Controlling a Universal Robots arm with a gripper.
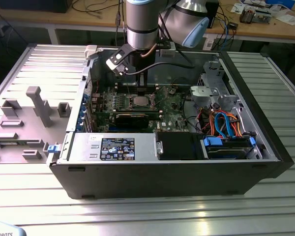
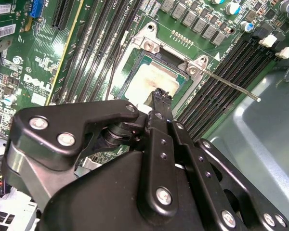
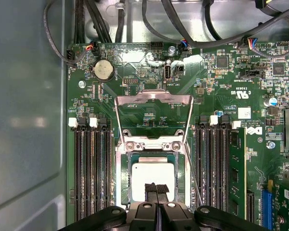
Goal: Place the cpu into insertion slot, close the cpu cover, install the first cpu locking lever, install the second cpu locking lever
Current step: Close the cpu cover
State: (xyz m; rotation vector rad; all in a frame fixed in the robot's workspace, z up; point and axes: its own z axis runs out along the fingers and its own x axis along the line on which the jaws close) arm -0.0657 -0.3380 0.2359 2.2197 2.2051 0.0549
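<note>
Fingers [image 3: 151, 190] pinched together (tips touching) over one cpu [image 3: 151, 172], one cpu cover [image 3: 153, 97] raised.

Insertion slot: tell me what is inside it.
The cpu lies in the slot, silver top up, with the cover raised. The end effector hides one edge of the cpu. Whatever lies under the cpu cannot be seen.

The computer case [image 1: 152, 182] lies open on the table [image 1: 147, 216]. Inside, the cpu [image 3: 152, 179] sits in the insertion slot [image 3: 182, 168], with memory slots [image 3: 91, 173] on both sides. The cpu cover [image 3: 153, 97] stands raised just beside the slot. The claw [image 3: 157, 188] hangs over one edge of the cpu.
</note>
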